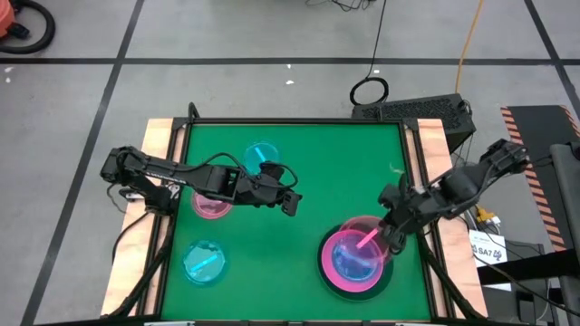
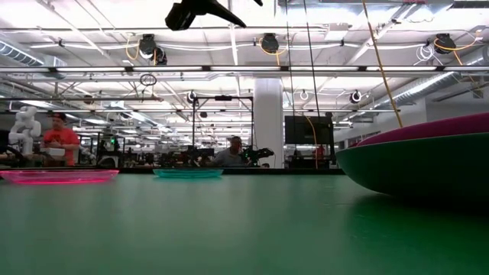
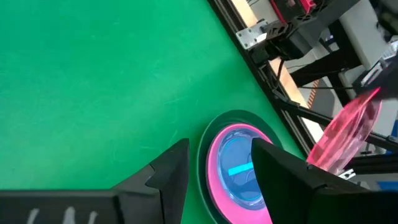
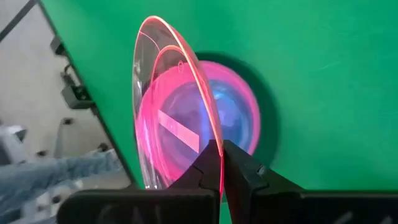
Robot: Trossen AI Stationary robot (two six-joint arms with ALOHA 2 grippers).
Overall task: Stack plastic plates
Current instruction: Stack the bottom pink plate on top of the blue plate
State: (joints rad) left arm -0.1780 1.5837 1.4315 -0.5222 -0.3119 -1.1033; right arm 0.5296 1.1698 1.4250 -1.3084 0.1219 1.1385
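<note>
The right gripper (image 1: 391, 237) pinches a translucent pink plate (image 1: 367, 237) by its rim and holds it tilted just above the stack (image 1: 355, 263) at the table's near right, seen from the high view; that stack, directly under the gripper, shows a dark bottom plate, an opaque pink one and a cyan one on top. The left gripper (image 1: 292, 205) hangs over the green table (image 1: 308, 163) well apart from the right one, fingers spread and holding nothing; a pink plate (image 1: 211, 205) lies under its arm, a cyan plate (image 1: 261, 154) just beyond it, and another cyan plate (image 1: 203, 260) nearer the table's front left. In the low view the stack's edge (image 2: 428, 164) fills the right side, with a pink plate (image 2: 59, 176) and a cyan one (image 2: 188, 173) far across the table and people in the room behind. The left wrist view shows its spread fingers (image 3: 286, 180) framing the stack (image 3: 239, 171), the held pink plate (image 3: 348, 127) tilted beside it. The right wrist view shows its fingers (image 4: 208, 168) pressed on the rim of the upright pink plate (image 4: 171, 106), the stack (image 4: 233, 112) behind.
</note>
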